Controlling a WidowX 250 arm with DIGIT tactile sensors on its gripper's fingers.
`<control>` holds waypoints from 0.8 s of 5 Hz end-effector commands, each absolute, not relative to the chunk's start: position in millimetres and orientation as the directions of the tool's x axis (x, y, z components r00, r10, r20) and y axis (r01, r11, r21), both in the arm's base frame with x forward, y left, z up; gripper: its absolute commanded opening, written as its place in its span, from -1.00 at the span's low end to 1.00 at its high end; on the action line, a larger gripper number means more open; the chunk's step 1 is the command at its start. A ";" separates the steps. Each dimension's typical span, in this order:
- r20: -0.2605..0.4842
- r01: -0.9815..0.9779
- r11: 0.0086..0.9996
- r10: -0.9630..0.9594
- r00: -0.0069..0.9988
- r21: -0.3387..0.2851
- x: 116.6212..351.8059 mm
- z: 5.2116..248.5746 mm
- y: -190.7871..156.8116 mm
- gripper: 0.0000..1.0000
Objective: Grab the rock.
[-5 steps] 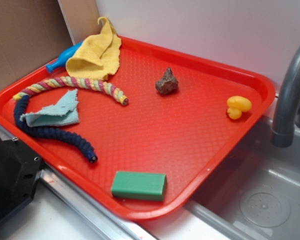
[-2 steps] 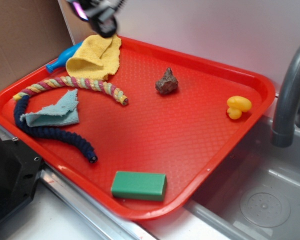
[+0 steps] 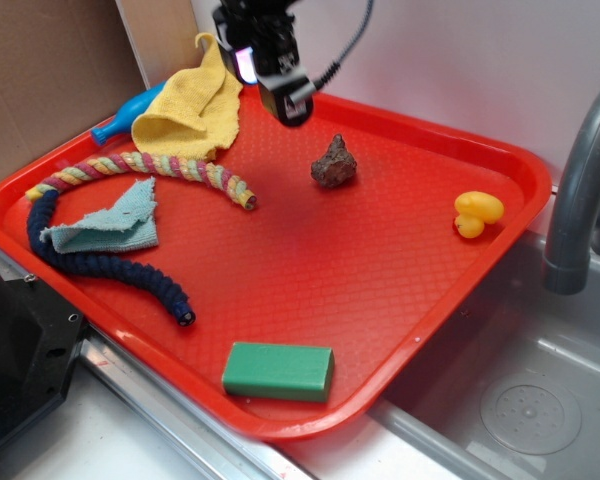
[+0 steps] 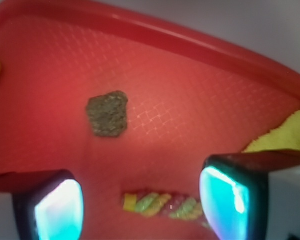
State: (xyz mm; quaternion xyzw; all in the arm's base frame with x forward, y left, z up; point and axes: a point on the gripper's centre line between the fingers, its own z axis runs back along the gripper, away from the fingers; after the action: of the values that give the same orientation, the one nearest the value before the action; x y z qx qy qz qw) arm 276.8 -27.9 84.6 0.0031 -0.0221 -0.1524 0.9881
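Overhead, the hand [image 3: 292, 103] hangs wide open — rock [image 3: 334, 165] alone on bare tray [image 3: 310, 260], rope end [image 3: 242, 196] nearest.

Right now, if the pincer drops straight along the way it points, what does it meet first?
Probably bare tray, near the striped rope's end. The open pincer has nothing between its fingers, and the rock sits ahead and slightly off-centre. Depth is unclear.
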 end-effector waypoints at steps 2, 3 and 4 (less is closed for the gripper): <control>0.113 0.355 0.935 -0.351 0.930 -0.018 307.7 45.3 -55.3 1.00; 0.083 0.368 0.930 -0.368 0.926 0.005 315.9 33.8 -59.7 1.00; 0.103 0.388 0.922 -0.386 0.917 0.001 310.8 37.0 -63.8 0.90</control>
State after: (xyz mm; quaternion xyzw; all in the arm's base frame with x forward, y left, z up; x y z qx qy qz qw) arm 307.0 -55.1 20.5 -0.0099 -0.0209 -0.1801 0.9834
